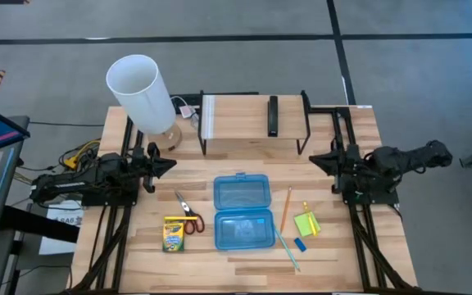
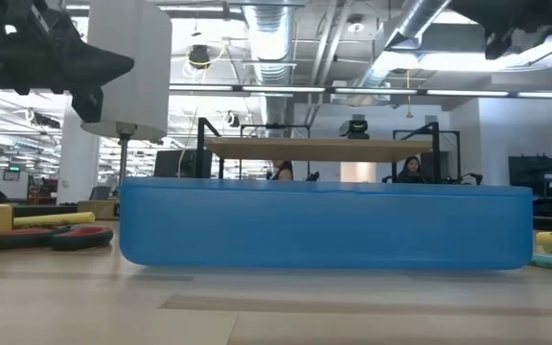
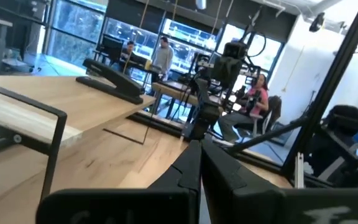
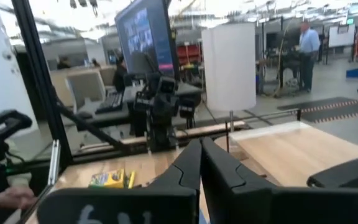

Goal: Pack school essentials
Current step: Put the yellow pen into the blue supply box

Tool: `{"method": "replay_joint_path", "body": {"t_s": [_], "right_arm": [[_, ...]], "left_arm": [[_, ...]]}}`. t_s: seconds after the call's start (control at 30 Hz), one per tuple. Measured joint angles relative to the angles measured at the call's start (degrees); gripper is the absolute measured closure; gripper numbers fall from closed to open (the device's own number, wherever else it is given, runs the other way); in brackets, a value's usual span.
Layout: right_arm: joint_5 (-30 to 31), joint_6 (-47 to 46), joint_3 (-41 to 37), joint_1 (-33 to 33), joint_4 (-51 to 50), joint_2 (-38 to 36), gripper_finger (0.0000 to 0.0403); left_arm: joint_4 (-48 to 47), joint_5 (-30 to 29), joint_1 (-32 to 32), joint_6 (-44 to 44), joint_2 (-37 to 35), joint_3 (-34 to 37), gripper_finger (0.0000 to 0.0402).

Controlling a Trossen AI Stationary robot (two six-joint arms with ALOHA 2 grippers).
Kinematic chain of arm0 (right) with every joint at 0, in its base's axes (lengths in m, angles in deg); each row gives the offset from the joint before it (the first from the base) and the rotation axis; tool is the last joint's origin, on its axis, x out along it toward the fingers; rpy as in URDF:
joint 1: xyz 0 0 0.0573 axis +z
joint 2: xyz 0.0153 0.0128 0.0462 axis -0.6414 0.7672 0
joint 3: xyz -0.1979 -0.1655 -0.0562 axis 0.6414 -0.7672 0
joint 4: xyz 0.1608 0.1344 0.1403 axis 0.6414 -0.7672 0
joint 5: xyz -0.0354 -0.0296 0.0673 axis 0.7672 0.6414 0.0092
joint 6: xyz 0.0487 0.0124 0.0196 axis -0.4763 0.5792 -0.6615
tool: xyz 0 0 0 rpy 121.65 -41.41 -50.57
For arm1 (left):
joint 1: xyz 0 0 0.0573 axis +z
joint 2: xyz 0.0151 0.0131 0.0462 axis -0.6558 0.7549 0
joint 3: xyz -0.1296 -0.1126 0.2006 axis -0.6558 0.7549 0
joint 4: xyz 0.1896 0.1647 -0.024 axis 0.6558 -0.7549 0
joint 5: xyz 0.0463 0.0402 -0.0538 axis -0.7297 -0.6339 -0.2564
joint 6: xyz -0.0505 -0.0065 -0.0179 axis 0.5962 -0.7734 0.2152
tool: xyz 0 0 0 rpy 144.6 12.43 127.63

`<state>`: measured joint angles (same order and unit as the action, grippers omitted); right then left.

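Both arms parked at mid-table edges, clear of the goods. Left gripper [image 1: 170,163] at the left side, fingers pressed together, empty. Right gripper [image 1: 315,159] at the right side, fingers all but closed, nothing between them.

Blue case [image 1: 242,211] lies open at table centre. Left of it: crayon box [image 1: 174,233], scissors [image 1: 189,215] just beside the box. Right of it: pencil [image 1: 286,209], pen [image 1: 287,248], sticky pad [image 1: 306,224], eraser [image 1: 300,244], a yellow marker [image 1: 310,215] across the pad. All loose on the table [image 1: 342,246], none in the case.
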<state>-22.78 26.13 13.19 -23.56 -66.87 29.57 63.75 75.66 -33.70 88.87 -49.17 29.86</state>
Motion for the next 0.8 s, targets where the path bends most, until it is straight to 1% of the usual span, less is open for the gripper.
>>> {"method": "replay_joint_path", "body": {"t_s": [0.07,0.2,0.33,0.5,0.6,0.8], "right_arm": [[0.0,-1.0,2.4,0.0,-1.1,3.4,0.0366],[0.2,-6.0,8.5,0.0,-9.1,9.9,0.0364],[1.2,-13.6,14.0,0.0,-20.0,16.5,0.0364],[0.9,-25.6,20.1,0.2,-36.3,26.0,0.0364],[-0.9,-32.8,21.9,0.7,-41.6,29.8,0.0364],[-10.7,-49.6,21.9,2.9,-49.9,36.6,0.0347]], "left_arm": [[1.1,0.1,0.0,-0.6,0.0,0.0,0.0401],[3.1,1.7,0.0,-1.4,0.0,0.0,0.0401],[3.4,3.2,0.0,-2.2,0.0,0.0,0.0401],[2.0,3.1,0.0,-2.3,0.0,0.0,0.0401],[1.9,3.2,0.0,-2.2,0.0,0.0,0.0401],[1.7,3.2,-0.1,-1.7,0.0,0.0,0.0402]]}}
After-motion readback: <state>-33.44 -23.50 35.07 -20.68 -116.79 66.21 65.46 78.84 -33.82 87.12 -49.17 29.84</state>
